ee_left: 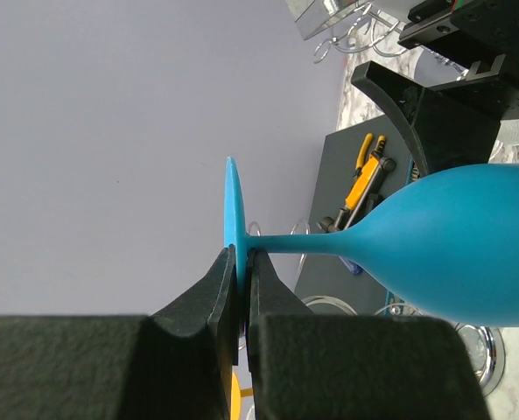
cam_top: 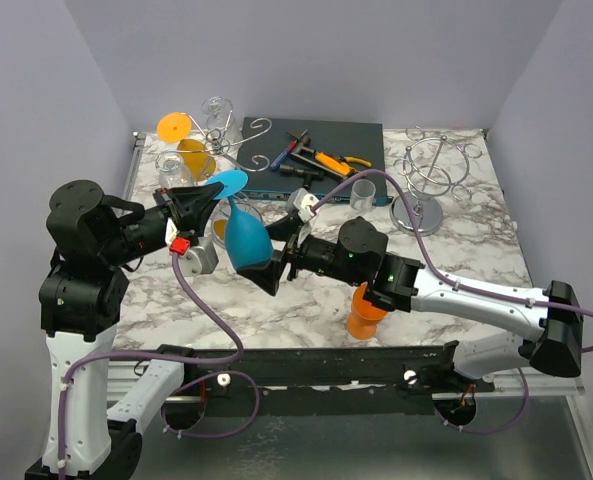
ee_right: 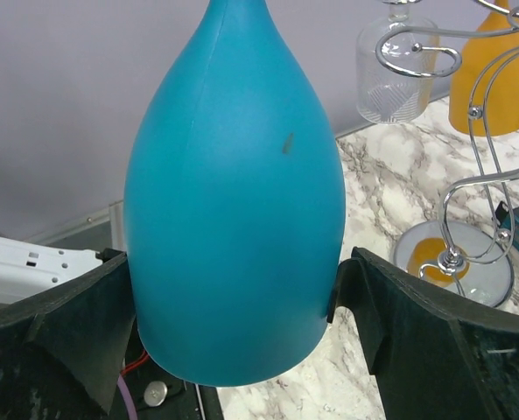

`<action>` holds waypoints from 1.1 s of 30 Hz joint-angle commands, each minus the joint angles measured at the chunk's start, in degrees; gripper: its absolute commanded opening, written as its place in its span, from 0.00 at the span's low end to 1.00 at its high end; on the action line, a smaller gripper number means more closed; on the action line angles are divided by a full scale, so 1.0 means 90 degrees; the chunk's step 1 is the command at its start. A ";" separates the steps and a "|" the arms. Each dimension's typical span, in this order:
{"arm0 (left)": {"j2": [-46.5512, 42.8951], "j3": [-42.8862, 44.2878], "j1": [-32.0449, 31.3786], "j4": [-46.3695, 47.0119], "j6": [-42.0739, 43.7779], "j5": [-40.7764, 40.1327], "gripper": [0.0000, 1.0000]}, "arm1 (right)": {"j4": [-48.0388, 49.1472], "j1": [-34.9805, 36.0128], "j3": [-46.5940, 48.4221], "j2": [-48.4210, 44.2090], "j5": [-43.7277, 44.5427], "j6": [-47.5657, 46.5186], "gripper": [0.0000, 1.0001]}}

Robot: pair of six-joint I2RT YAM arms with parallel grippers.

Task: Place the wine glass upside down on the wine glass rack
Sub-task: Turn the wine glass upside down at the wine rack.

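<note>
A blue wine glass (cam_top: 244, 235) hangs upside down above the table's middle left, foot up and bowl down. My left gripper (cam_top: 204, 195) is shut on the rim of its flat foot (ee_left: 231, 210), and its bowl (ee_left: 460, 245) points away from my fingers. My right gripper (cam_top: 276, 262) is open around the bowl (ee_right: 233, 201); a small gap shows at the right finger (ee_right: 373, 306). A chrome wine glass rack (cam_top: 216, 140) stands at the back left, holding orange and clear glasses. A second chrome rack (cam_top: 431, 175) stands bare at the back right.
A dark flat box (cam_top: 316, 150) with several hand tools lies at the back centre. A clear glass (cam_top: 362, 195) stands beside it. An orange cup (cam_top: 364, 312) stands under my right arm. The left rack's base (ee_right: 456, 267) and hanging glasses show behind and to the left of the bowl.
</note>
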 commanded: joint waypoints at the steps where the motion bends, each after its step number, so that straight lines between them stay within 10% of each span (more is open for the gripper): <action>1: -0.0031 0.0084 -0.0006 0.0003 -0.0295 0.0530 0.01 | 0.0488 0.0026 0.0099 0.0134 0.0092 -0.0293 1.00; 22: -0.0270 -0.0259 -0.0007 0.0008 0.0066 0.0702 0.01 | 0.0756 -0.0410 0.0465 0.0640 -0.1260 0.0672 1.00; 33: -0.0359 -0.0401 -0.0011 0.0004 0.0434 0.0652 0.00 | 0.0634 -0.0831 0.0279 0.0509 -0.2850 0.1204 0.80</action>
